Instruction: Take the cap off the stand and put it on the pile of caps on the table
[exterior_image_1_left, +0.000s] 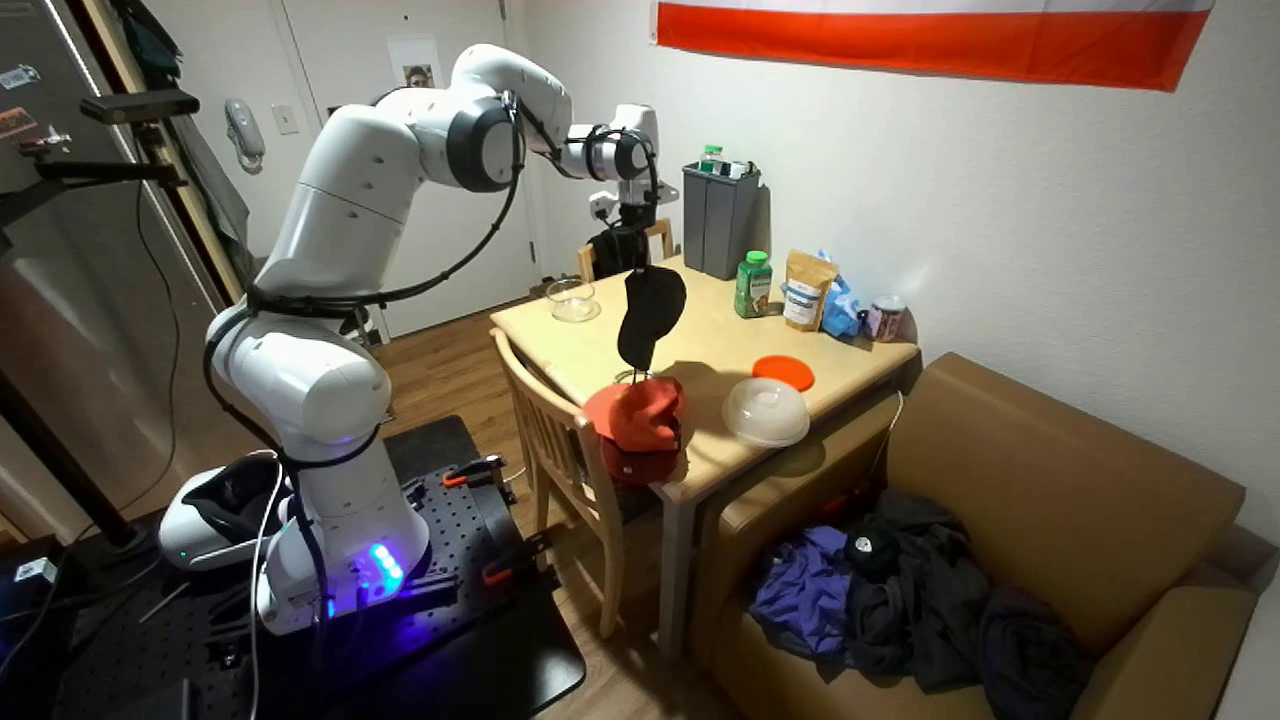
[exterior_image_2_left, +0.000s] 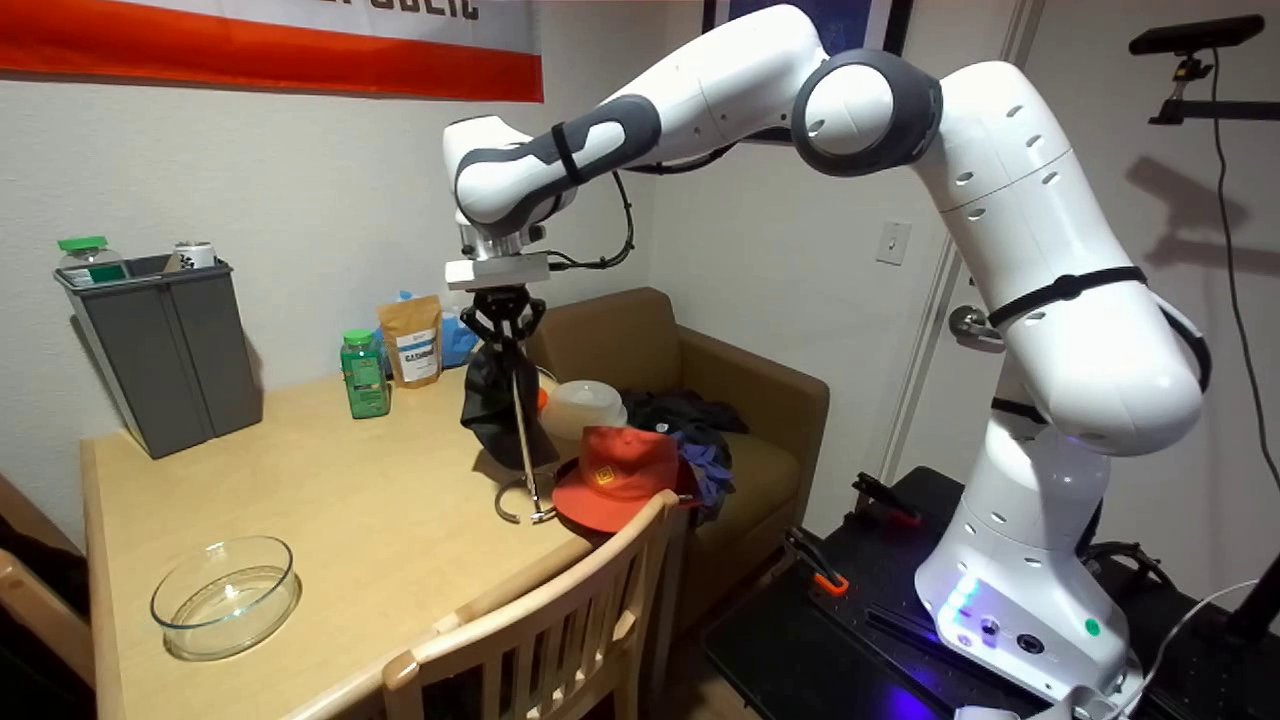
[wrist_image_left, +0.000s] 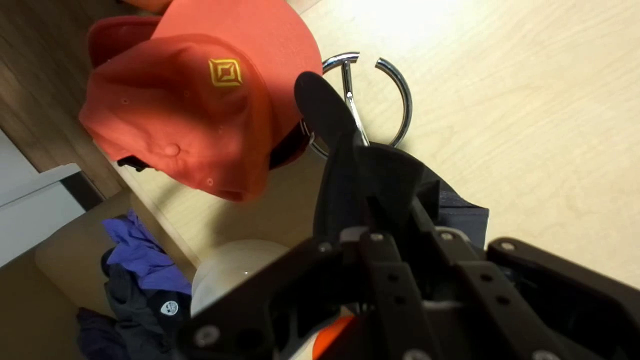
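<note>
Your claw (exterior_image_2_left: 507, 340) is clamped on the black cap (exterior_image_1_left: 652, 305); in the wrist view dark fabric makes the grip hard to read. The cap hangs above the table (exterior_image_2_left: 400, 500), long axis steep, lower end slanting toward the pile of caps (wrist_image_left: 200, 115) at the table's chair-side corner. The stand (exterior_image_2_left: 526, 445) loses its top against the claw; you cannot tell whether the cap is free of it. In an exterior view a chair (exterior_image_2_left: 545, 590) hides some of the pile.
</note>
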